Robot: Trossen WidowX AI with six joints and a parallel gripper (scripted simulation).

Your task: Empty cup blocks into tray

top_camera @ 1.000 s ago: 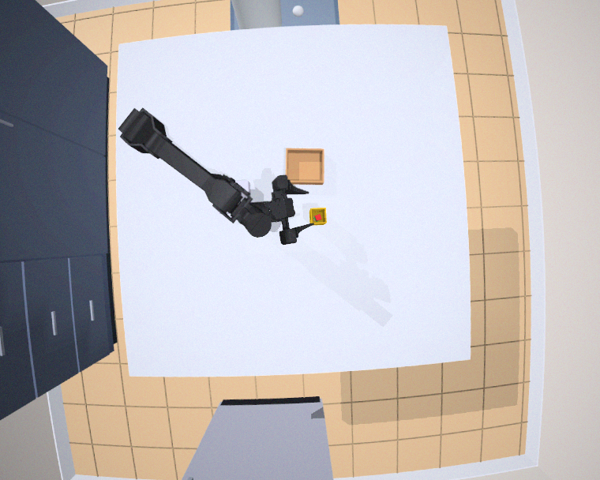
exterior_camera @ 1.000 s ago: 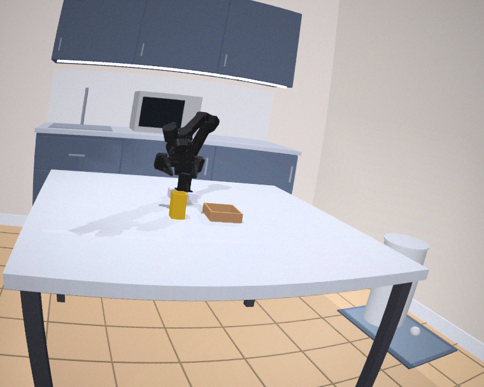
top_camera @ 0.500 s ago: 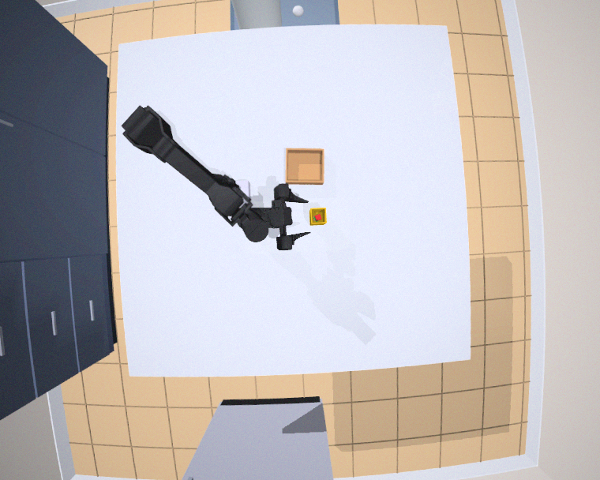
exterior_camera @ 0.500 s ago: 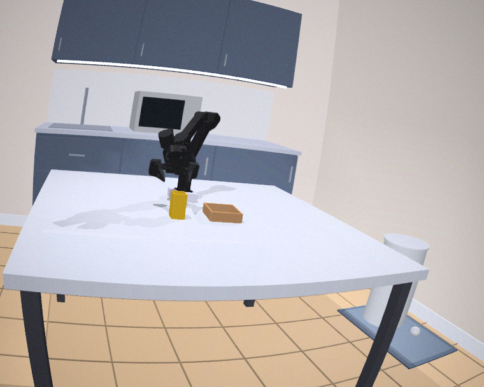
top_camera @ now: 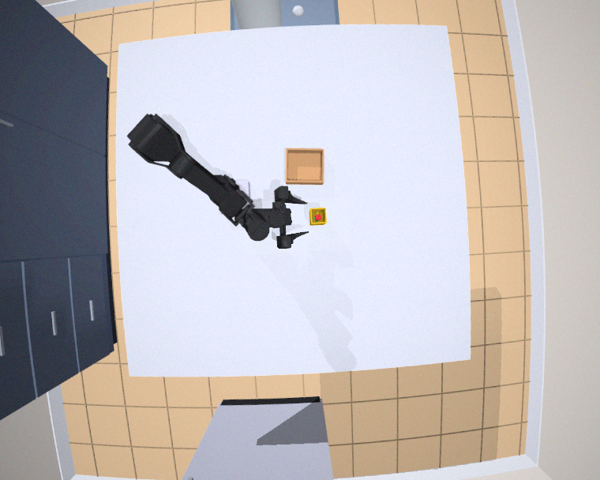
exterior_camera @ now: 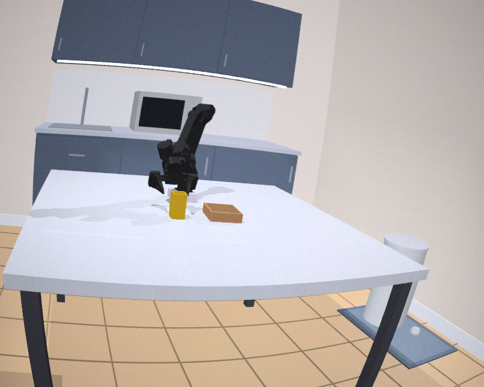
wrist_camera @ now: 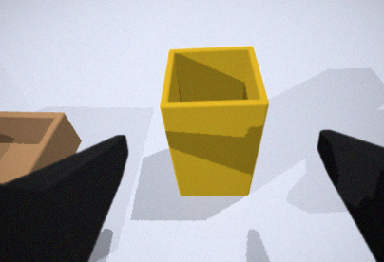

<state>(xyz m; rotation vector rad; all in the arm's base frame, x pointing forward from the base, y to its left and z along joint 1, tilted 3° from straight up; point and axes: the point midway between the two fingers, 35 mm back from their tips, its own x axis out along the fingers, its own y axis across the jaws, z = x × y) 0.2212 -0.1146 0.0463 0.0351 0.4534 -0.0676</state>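
one yellow cup point(top_camera: 310, 216) point(exterior_camera: 177, 205) point(wrist_camera: 214, 154), one shallow tray point(top_camera: 304, 182) point(exterior_camera: 226, 216) point(wrist_camera: 63, 140), one black arm point(top_camera: 202, 175) point(exterior_camera: 192, 128), one table point(top_camera: 393, 206) point(exterior_camera: 234, 258) point(wrist_camera: 285, 16), one white ball point(top_camera: 298, 10) point(exterior_camera: 415, 330)

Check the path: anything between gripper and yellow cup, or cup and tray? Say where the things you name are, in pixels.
Nothing visible in either gap. The open gripper point(top_camera: 307, 217) point(wrist_camera: 221, 141) faces the yellow cup point(top_camera: 317, 223) point(exterior_camera: 177, 205) point(wrist_camera: 216, 154); the tray point(top_camera: 304, 182) point(exterior_camera: 226, 217) point(wrist_camera: 59, 137) sits beside it, only bare tabletop between.

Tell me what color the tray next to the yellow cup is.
The tray is orange-brown, seen best from the top.
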